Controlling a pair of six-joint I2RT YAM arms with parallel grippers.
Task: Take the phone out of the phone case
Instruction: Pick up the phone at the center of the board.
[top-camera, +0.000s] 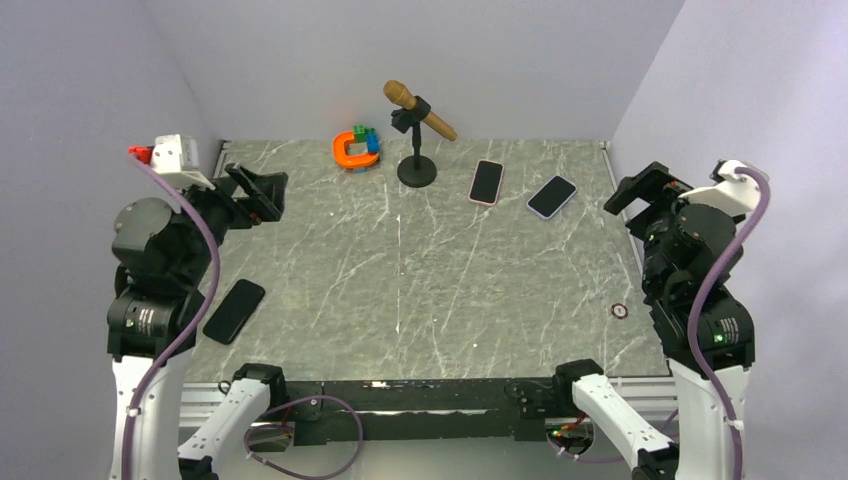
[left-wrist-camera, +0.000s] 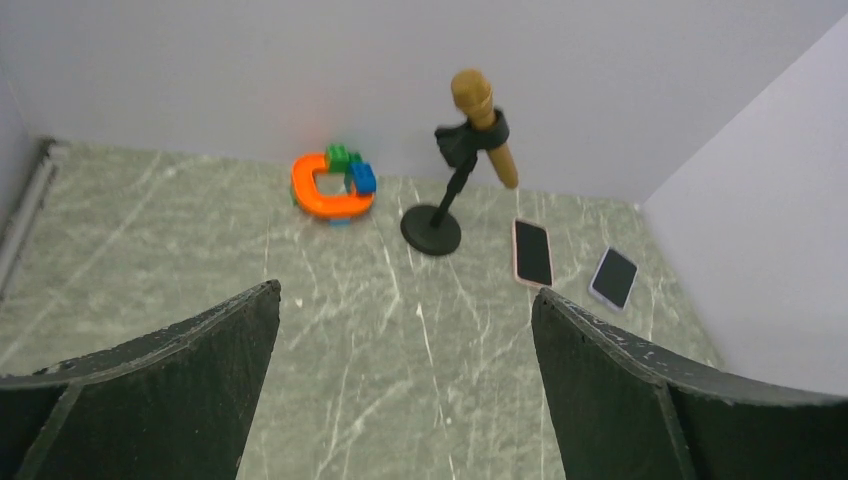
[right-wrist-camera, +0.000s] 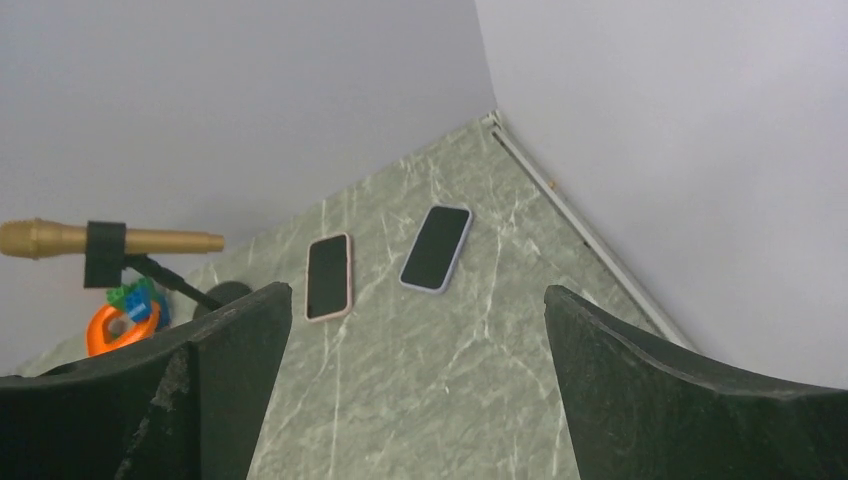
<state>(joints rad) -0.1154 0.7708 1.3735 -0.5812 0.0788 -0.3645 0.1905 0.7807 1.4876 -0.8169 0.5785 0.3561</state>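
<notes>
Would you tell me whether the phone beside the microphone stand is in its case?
In: the pink case rims the dark phone.

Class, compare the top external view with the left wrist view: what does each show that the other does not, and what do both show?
Only the top view: a dark phone lying at the near left, a small ring near the right edge, and the right gripper. Only the left wrist view: a close look at the left gripper, its fingers wide apart, nothing held. Both: the microphone on its stand, the orange toy with blocks, the pink-cased phone and the pale-cased phone.
</notes>
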